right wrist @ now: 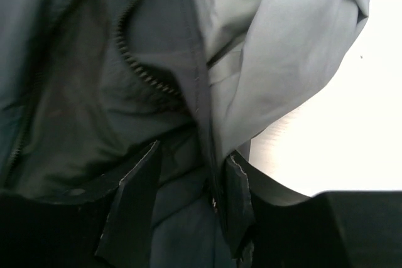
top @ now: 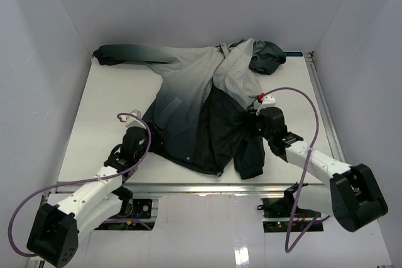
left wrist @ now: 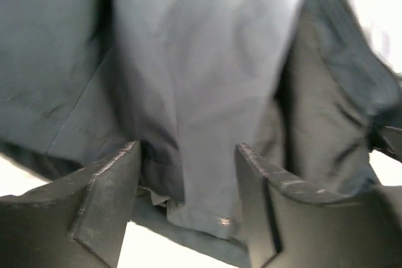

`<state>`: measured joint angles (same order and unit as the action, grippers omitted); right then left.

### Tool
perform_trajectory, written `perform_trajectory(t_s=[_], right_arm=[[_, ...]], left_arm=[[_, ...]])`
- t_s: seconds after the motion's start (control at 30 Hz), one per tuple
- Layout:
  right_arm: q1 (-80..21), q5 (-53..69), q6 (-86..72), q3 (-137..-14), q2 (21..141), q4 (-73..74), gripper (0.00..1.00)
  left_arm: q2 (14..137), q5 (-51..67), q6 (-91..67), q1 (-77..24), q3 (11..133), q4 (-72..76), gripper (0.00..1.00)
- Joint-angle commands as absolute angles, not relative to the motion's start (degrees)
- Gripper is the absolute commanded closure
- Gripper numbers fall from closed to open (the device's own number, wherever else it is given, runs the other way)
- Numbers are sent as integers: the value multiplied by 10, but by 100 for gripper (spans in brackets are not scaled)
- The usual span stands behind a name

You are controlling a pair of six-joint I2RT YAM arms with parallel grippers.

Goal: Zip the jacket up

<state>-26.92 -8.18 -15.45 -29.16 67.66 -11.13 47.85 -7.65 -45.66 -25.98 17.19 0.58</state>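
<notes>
The jacket (top: 188, 101) sprawls across the middle of the counter (top: 94, 123), hood at the upper right, hem at the lower centre, front unzipped with dark lining showing. The opening runs roughly top to bottom between the arms. The right gripper (right wrist: 193, 155), jaws parted around the front edge, sits just below the zipper teeth (right wrist: 135, 67). The left gripper (left wrist: 188, 155) is spread wide over hem fabric at the jacket's left edge. The right arm looks nearer the zipper.
</notes>
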Motion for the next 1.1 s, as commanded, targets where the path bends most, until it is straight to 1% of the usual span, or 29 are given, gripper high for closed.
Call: perform_trajectory(t_s=[0.0,0.13,0.2,0.23,0.33,0.37,0.47,0.5,0.67,0.9,1.0,1.07], right_arm=[[-269,-21,-152,-277,605,-109,50],[-269,-25,-153,-285,591,-99,55],[-270,-37,-152,-292,594,-89,63],[-270,-41,-151,-293,594,-86,66],[-270,-47,-150,-295,594,-77,68],[-270,-53,-151,-297,593,-70,66],[-269,-91,-161,-306,589,-43,51],[-269,-106,-163,-309,586,-35,49],[-270,-110,-165,-316,568,-27,48],[-270,-97,-165,-298,610,-61,49],[-269,-93,-160,-286,626,-81,58],[-269,-95,-155,-293,633,-78,67]], left_arm=[[472,-27,-412,-258,257,-28,25],[484,37,-396,-258,290,-35,24],[492,93,-393,-259,306,-22,24],[496,114,-387,-259,315,-23,24],[497,130,-374,-259,339,-35,24],[494,133,-371,-259,343,-38,23],[493,152,-373,-259,346,-34,23],[494,162,-377,-259,344,-25,23],[503,192,-400,-260,300,48,23],[532,210,-403,-262,236,122,23],[559,213,-400,-263,219,156,23],[584,220,-397,-264,225,164,23]])
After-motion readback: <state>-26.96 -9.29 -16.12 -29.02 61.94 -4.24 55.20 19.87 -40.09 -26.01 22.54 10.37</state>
